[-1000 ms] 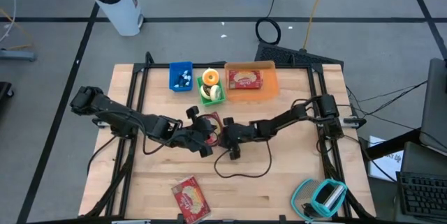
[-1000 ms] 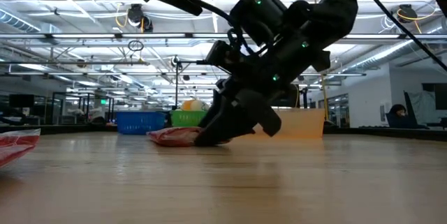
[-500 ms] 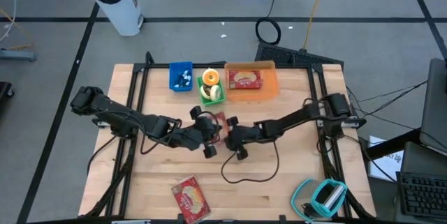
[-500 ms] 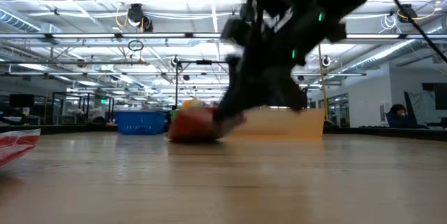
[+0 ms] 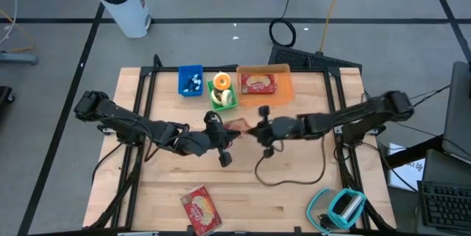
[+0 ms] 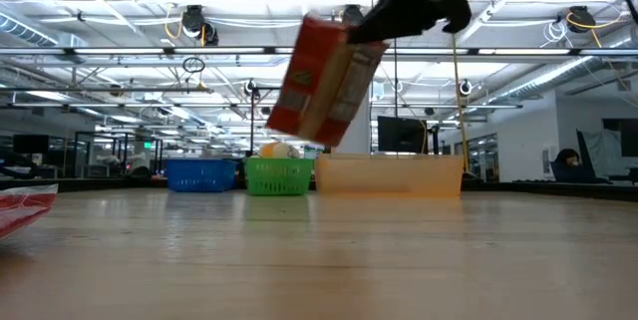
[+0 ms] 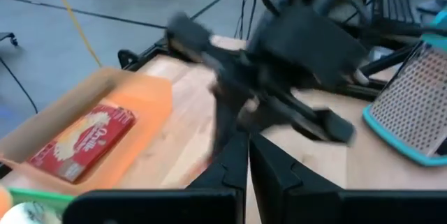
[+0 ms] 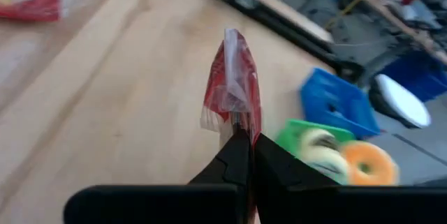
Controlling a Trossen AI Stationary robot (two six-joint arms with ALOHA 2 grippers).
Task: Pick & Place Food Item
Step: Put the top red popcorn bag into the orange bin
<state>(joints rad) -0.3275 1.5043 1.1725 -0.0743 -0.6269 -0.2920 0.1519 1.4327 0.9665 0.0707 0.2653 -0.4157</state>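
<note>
Right tool [image 8: 244,139] clamps red snack packet [image 8: 234,81] aloft.

The lettering 'Orville' on the packet in the orange bin can be read.

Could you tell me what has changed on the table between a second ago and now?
The right gripper closed on the red snack packet and lifted it off the table, drawing back toward the right. The left gripper, shut, barely moved at mid-table. The second packet near the front edge, the blue bin, green bin and orange bin stayed put.
</note>
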